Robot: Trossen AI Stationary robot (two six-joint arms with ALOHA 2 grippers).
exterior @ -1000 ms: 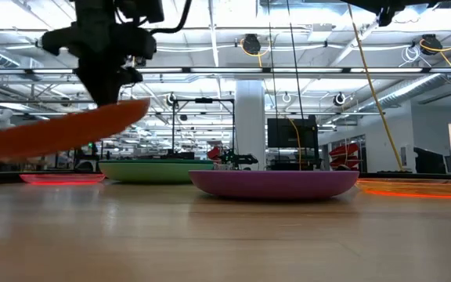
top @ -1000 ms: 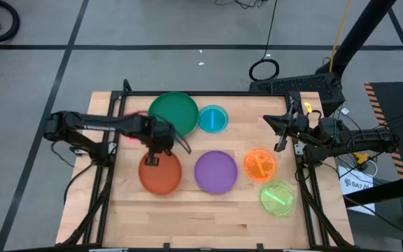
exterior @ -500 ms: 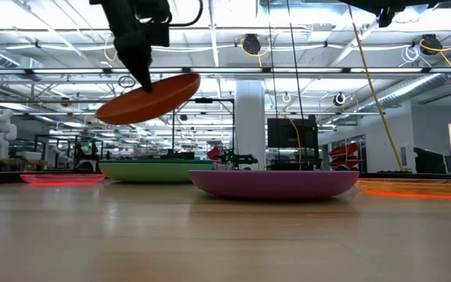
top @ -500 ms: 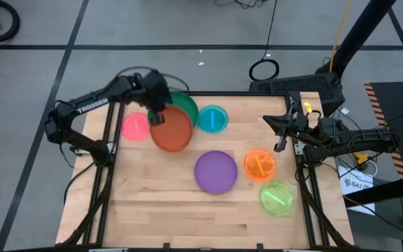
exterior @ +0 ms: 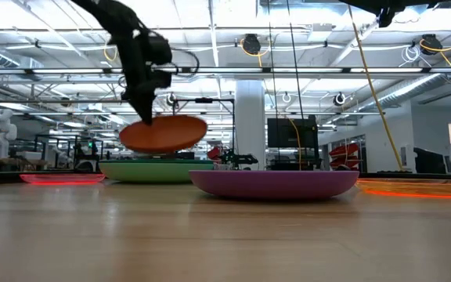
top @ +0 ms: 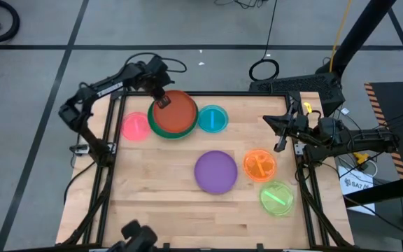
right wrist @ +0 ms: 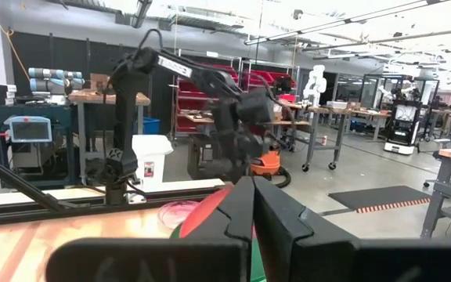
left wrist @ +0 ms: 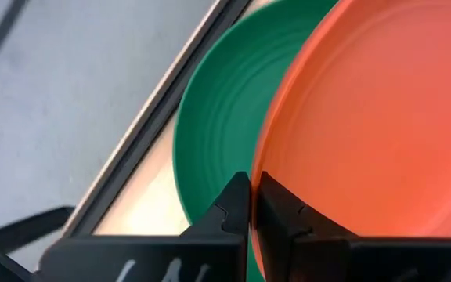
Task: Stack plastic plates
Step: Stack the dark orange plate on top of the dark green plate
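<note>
**Red-orange plate held over the dark green one**

The left gripper has its jaws pinched on the rim of the red-orange plate, holding it clear of the dark green plate, which rests at the back of the desk. Pink plate lies just beside the green one, blue plate on its other side. The purple plate sits mid-desk, with orange plate and lime green plate nearby. The right gripper waits at the desk's right edge, jaws closed together and empty.
</note>
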